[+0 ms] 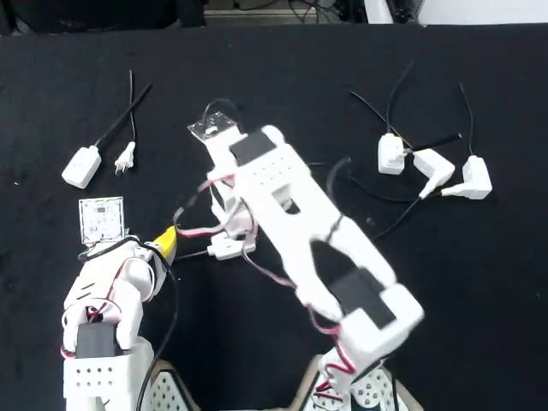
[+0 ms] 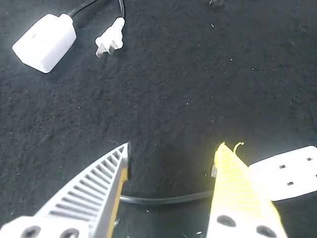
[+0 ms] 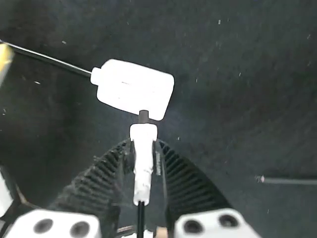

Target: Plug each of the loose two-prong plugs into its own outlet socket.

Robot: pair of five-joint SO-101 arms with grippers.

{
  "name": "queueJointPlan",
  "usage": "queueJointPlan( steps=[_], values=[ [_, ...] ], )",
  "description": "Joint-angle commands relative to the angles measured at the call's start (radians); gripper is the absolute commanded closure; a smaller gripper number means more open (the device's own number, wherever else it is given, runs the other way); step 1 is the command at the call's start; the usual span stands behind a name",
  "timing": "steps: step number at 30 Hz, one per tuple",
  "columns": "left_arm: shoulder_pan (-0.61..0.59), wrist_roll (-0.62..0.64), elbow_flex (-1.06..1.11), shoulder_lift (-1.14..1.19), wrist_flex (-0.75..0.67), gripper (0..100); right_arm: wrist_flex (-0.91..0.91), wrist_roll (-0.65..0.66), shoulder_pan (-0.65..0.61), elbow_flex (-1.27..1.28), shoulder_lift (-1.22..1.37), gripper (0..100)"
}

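White plug [image 3: 143, 153], clamped in the right jaws, is just short of a white socket [image 3: 133, 89].

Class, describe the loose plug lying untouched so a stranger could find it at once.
On the black table, look to the far left, where a white socket lies. Just beside it is the small plug, two bare prongs showing. Nothing grips it, unlike the held plug in the right gripper.

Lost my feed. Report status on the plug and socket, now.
Right gripper shut on plug. Prongs at socket, small gap showing. Left gripper open, holding nothing. Nothing between plug and socket.
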Motion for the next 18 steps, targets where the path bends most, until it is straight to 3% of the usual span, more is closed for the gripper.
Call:
queueJointPlan(
  steps=[1,7,18],
  values=[
    [-0.01,0.003,-0.015,-0.006,-0.009,73,0.1,-0.032,0.023,-0.2,0.087,98.8],
    [-0.012,0.003,-0.015,-0.006,-0.009,73,0.144,-0.074,0.026,-0.321,0.194,98.8],
    [-0.013,0.003,-0.015,-0.006,-0.009,73,0.144,-0.072,0.06,-0.321,0.24,98.8]
  ],
)
